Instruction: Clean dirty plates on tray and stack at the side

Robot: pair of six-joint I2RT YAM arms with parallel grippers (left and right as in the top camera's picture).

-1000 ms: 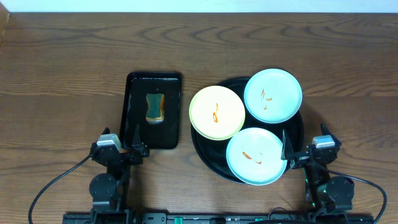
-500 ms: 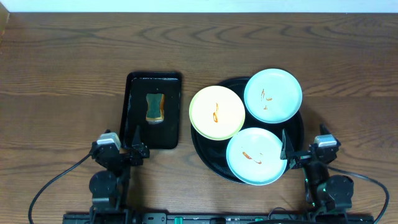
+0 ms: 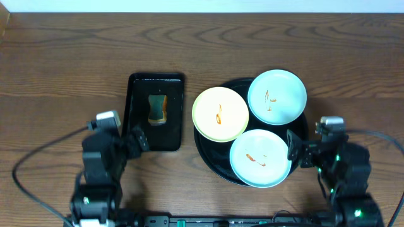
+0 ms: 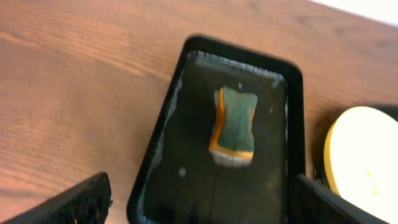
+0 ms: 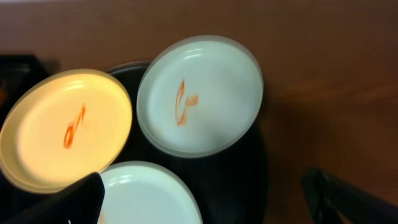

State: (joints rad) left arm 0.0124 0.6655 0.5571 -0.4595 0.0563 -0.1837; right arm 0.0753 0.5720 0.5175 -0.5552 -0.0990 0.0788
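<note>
A: From overhead, on the right of the brown wooden counter: large round glossy black tray. On it, pale yellow round plate overhanging the left rim, far pale mint-blue plate, near pale mint-blue plate. Orange-brown squiggles on all three.

B: And left of that?

A: Small rectangular black tray holding a green-and-orange sponge. Left pincer at its near edge, right pincer just beside the near pale mint-blue plate.

B: From the left wrist?

A: Sponge mid-tray, black fingers spread wide apart.

B: From the right wrist?

A: Fingers likewise wide apart, framing the two mint-blue plates.
</note>
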